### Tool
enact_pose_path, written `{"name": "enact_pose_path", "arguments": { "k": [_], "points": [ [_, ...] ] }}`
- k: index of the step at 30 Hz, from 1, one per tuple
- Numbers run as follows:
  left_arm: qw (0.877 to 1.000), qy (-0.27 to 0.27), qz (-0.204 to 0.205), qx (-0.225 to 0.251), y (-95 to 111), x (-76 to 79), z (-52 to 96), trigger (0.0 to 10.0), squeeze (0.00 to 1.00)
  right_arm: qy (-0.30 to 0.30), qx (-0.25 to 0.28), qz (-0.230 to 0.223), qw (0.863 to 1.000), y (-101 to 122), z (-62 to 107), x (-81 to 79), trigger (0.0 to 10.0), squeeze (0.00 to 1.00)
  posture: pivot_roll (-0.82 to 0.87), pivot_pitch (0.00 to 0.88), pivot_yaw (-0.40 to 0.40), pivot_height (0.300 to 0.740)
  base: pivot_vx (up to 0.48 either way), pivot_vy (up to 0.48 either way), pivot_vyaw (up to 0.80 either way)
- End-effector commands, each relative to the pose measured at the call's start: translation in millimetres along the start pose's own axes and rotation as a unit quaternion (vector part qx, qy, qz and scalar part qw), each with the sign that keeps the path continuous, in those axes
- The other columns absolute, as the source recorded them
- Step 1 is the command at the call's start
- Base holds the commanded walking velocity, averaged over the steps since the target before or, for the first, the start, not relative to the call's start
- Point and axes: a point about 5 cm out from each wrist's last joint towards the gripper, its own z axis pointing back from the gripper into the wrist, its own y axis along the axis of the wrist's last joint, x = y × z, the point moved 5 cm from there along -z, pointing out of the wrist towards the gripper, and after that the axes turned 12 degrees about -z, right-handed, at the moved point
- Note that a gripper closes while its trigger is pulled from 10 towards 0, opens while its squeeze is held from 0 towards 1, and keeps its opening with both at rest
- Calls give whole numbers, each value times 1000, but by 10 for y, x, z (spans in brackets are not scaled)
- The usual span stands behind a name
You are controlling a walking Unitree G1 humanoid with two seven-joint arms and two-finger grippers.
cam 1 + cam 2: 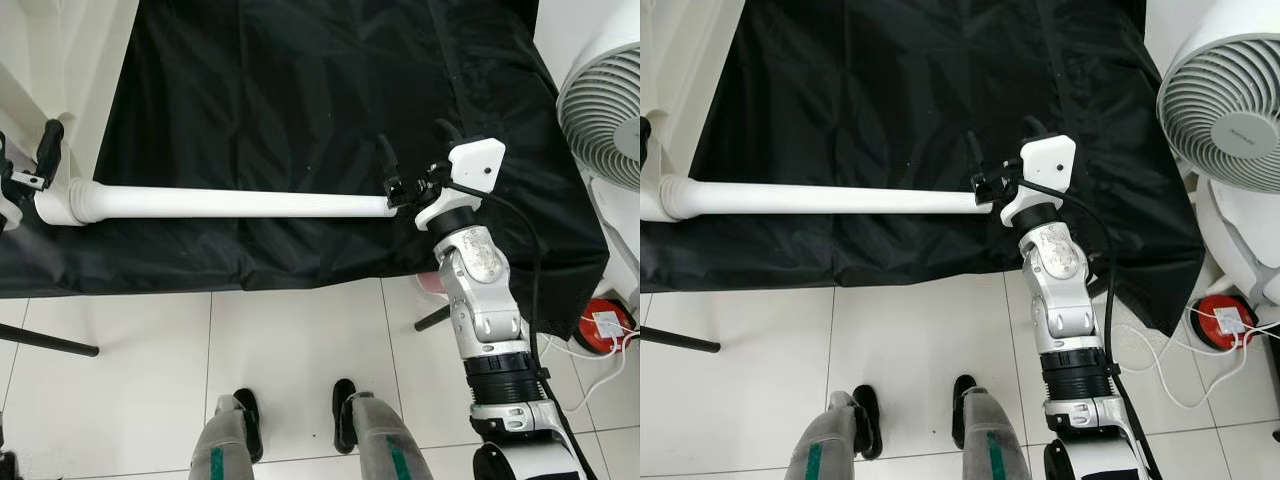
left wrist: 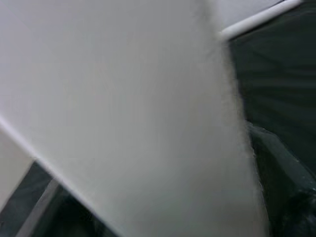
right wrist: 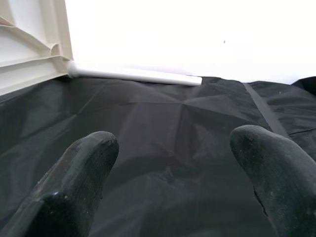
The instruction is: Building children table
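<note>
— Where do we find the table leg?

— We see the white table leg (image 1: pixel 230 203) lying level across the front part of the black cloth (image 1: pixel 300 90), which covers the surface. Its thick ribbed end points to our left, its thin end to our right.

— And our left gripper?

— The left gripper (image 1: pixel 30 165) is at the ribbed end, at the left edge of the head views. One black finger stands up just above the leg's collar. We cannot tell whether its jaws are clamped on the leg or merely beside it; the left wrist view is a pale blur with dark cloth behind.

— The right gripper?

— The right gripper (image 1: pixel 412 160) is at the thin end of the leg, just beside its tip. In the right wrist view we see its two fingers (image 3: pixel 79 173) standing apart, with only black cloth between them. A second white tube (image 3: pixel 133 75) lies farther off on the cloth, by a cream ribbed panel (image 3: pixel 29 44).

— What else is around us?

— A white fan (image 1: pixel 1225 100) stands to our right, a red round thing (image 1: pixel 1225 320) with white cable lies on the tiled floor (image 1: pixel 300 360) below it, and our own feet (image 1: pixel 345 412) stand on the tiles in front of the surface.
</note>
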Motion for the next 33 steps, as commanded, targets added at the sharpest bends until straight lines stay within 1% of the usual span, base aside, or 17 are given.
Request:
{"name": "enact_pose_path", "arguments": {
  "k": [1,2,3,6,7,8,9,13,15,17,18,21,22,27,31,32,33],
  "points": [
    [999,-28,8,18,131,24,50,10000,318,3,-5,0,1000,-49,20,-17,10000,0,-54,272,53,740,0,0,0],
    [999,-28,8,18,131,24,50,10000,318,3,-5,0,1000,-49,20,-17,10000,0,-54,272,53,740,0,0,0],
    [999,-35,23,17,154,58,64,10000,1000,4,-5,0,1000,-53,17,-18,10000,0,-54,272,53,740,0,0,0],
    [998,-40,40,13,171,88,71,10000,1000,4,-5,-1,1000,-56,11,-24,10000,0,-41,277,50,740,0,0,0],
    [997,-40,57,13,194,100,76,10000,784,5,-4,-3,1000,-59,4,-32,10000,0,-41,278,49,740,0,0,0],
    [997,-36,68,16,218,99,80,10000,0,6,-4,-3,1000,-61,-1,-38,10000,0,-41,278,49,740,0,0,0],
    [997,-36,68,16,218,99,80,10000,0,6,-4,-3,1000,-61,-1,-38,10000,0,-41,278,49,740,0,0,0],
    [993,3,121,5,194,-29,88,10000,0,9,-4,-3,1000,-59,-10,-55,10000,0,-38,284,46,740,0,0,0],
    [993,3,121,5,194,-29,88,10000,0,9,-4,-3,1000,-59,-10,-55,10000,0,-38,284,46,740,0,0,0],
    [990,36,135,-10,191,-142,163,10000,0,9,-5,-3,1000,-65,-3,-47,10000,0,-38,282,46,740,0,0,0],
    [990,36,135,-10,191,-142,163,10000,0,9,-5,-3,1000,-65,-3,-47,10000,0,-38,282,46,740,0,0,0],
    [986,51,156,-27,170,-201,262,10000,0,8,-5,-3,1000,-72,-7,-38,10000,0,-38,282,46,740,0,0,0],
    [987,43,147,-38,181,-202,321,10000,0,9,-6,-4,1000,-78,-11,-36,10000,0,-26,276,42,740,0,0,0],
    [988,16,139,-59,200,-200,419,10000,0,14,-6,-7,1000,-95,-51,-58,10000,0,-14,270,36,740,0,0,0],
    [989,4,136,-58,241,-204,452,10000,0,18,-6,-9,1000,-105,-73,-76,10000,0,-3,263,29,740,0,0,0],
    [988,-1,145,-60,252,-198,464,10000,0,20,-7,-10,1000,-109,-81,-83,10000,0,-3,263,29,740,0,0,0],
    [984,-22,165,-66,257,-123,490,10000,0,22,-8,-11,1000,-119,-88,-88,10000,0,7,258,22,740,0,0,0]
  ]
}}
